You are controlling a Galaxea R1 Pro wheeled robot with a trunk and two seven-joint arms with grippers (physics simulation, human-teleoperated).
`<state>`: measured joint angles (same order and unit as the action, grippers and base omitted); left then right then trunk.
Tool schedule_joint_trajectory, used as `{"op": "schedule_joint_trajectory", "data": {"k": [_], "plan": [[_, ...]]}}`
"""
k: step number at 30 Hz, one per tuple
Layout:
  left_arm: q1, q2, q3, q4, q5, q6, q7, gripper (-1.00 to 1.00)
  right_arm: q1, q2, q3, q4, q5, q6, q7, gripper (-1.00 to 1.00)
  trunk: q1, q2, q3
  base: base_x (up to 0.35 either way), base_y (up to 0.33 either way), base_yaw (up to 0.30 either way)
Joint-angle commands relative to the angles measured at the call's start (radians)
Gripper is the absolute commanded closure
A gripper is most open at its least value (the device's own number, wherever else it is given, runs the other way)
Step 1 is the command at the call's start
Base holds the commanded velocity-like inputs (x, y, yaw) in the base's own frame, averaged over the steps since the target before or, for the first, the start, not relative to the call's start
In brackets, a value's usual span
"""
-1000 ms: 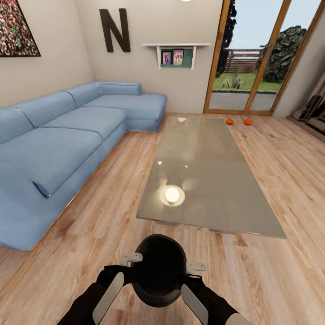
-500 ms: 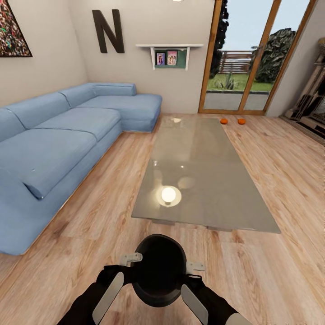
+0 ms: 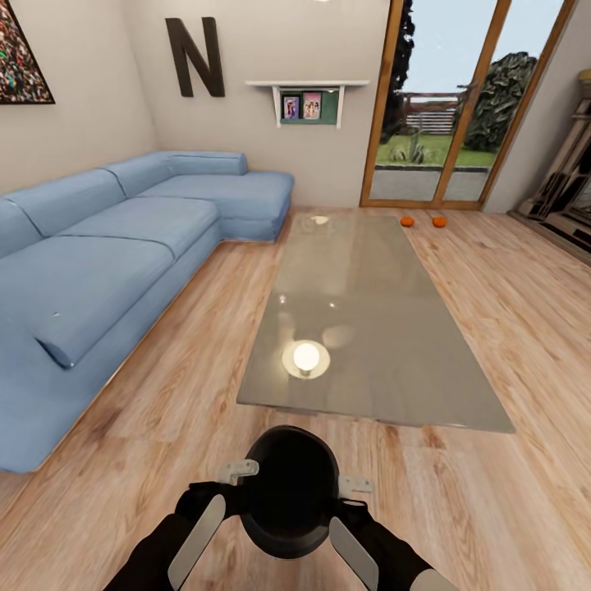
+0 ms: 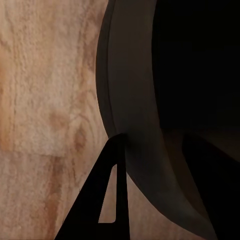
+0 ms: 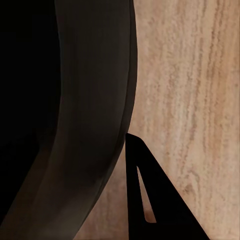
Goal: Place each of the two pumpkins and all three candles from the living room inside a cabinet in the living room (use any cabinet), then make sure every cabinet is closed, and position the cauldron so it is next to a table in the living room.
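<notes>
both hands clamped on cauldron; head view alone: pumpkins beyond table

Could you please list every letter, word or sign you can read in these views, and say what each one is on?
"N": one large dark letter mounted on the beige wall above the blue sofa.
The two small pictures under the wall shelf are too small to read.
Nothing else legible.

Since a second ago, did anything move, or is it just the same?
Mostly the view moved: the robot's camera swung a little to the right, so the sofa, coffee table and two pumpkins slid leftward in the picture. They did not move themselves. The cauldron stays held between the left gripper and right gripper, above the wooden floor.
</notes>
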<state>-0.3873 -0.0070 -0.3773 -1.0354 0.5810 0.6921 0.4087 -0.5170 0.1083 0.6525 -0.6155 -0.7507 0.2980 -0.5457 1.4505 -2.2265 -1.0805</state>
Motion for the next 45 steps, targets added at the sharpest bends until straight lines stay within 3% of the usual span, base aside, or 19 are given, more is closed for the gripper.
{"op": "schedule_joint_trajectory", "data": {"k": [1,19,35,45], "plan": [[-0.001,0.001,-0.002,-0.002,0.018,-0.004,0.009,1.0,-0.002,-0.001,-0.001,-0.003,-0.017,-0.003,0.05,1.0,0.0,0.0,-0.001,0.095,0.0,0.0],[-0.001,0.001,0.0,-0.003,0.015,-0.006,0.009,1.0,-0.002,-0.001,-0.001,-0.002,-0.017,-0.004,0.05,1.0,0.0,0.0,-0.001,0.077,0.0,0.0],[-0.001,0.001,0.0,-0.003,0.015,-0.006,0.009,1.0,-0.002,0.0,-0.001,-0.001,-0.016,-0.002,0.05,1.0,0.061,-0.112,-0.051,0.0,0.0,0.0],[-0.001,0.001,0.0,-0.003,0.015,-0.006,0.009,1.0,-0.002,-0.001,-0.001,-0.002,-0.016,-0.005,0.05,1.0,0.061,-0.112,-0.048,0.0,0.0,-0.083]]}}
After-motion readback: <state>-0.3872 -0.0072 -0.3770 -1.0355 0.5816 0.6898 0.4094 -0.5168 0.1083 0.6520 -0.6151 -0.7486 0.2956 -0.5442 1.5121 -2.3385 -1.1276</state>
